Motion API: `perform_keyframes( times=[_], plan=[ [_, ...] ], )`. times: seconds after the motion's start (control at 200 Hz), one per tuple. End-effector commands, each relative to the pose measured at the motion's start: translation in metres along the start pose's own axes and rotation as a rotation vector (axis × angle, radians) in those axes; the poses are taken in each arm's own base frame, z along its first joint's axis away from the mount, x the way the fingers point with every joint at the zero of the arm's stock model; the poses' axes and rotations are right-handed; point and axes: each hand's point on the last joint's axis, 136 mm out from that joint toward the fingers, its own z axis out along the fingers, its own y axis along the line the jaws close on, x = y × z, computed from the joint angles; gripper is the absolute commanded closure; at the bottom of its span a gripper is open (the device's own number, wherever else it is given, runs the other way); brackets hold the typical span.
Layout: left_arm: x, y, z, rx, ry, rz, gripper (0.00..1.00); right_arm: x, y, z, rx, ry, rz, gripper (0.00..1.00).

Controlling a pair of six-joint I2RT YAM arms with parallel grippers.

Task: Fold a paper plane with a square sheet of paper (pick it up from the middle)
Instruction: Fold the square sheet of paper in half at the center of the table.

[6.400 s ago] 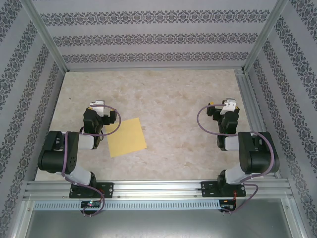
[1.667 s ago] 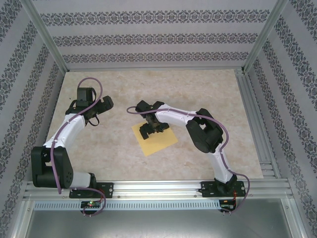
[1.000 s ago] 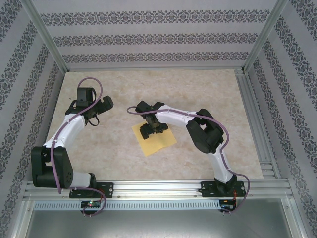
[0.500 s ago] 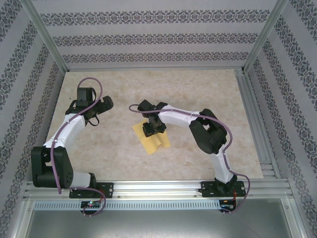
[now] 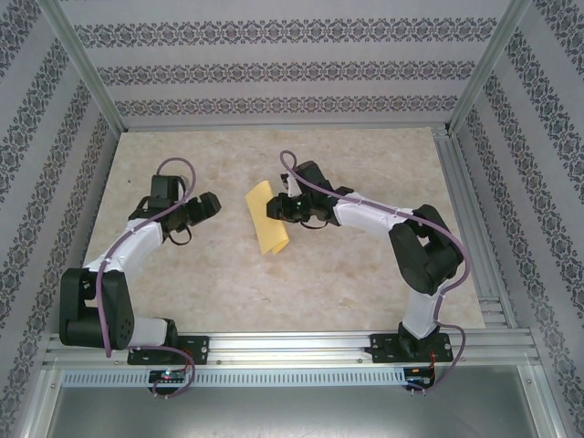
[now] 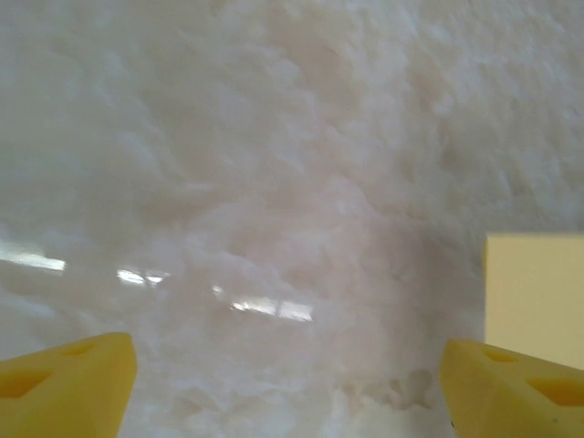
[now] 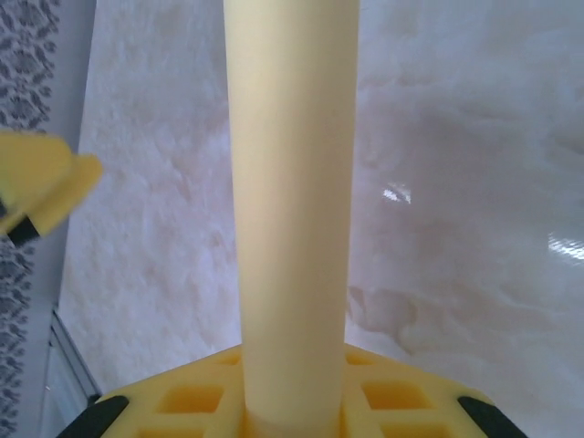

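Square sheet of paper [image 5: 266,219] is held up off the surface [image 5: 365,292], pinched mid-sheet by the right hand [image 5: 285,208] and bowed into a loose curl. Left hand [image 5: 208,203] hovers near it, wide and empty. The pick-up looks done; no crease shows, so every fold remains.

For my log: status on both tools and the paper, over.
Right tool pinching yellow sheet, curled. Left tool open, short of the sheet. Nothing in the way.
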Motion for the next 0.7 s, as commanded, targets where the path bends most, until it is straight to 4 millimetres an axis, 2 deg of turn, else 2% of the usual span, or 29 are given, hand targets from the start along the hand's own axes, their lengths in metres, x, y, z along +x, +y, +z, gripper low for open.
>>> perform_keyframes(
  times=[0.0, 0.145, 0.29, 0.485, 0.694],
  plan=[
    [0.016, -0.040, 0.011, 0.157, 0.040, -0.007, 0.20, -0.005, 0.006, 0.011, -0.089, -0.011, 0.021, 0.74],
    [0.045, -0.072, 0.030, 0.237, 0.107, 0.006, 0.33, -0.001, -0.011, 0.021, -0.093, 0.010, 0.042, 0.74],
    [0.068, -0.096, 0.054, 0.283, 0.164, 0.013, 0.53, 0.005, -0.024, 0.029, -0.103, 0.032, 0.092, 0.74],
    [0.087, -0.102, 0.084, 0.275, 0.214, -0.001, 0.79, 0.012, -0.038, 0.032, -0.080, 0.047, 0.138, 0.74],
    [0.097, -0.100, 0.096, 0.252, 0.243, 0.009, 0.89, 0.021, -0.052, 0.036, -0.040, 0.077, 0.174, 0.74]
  ],
)
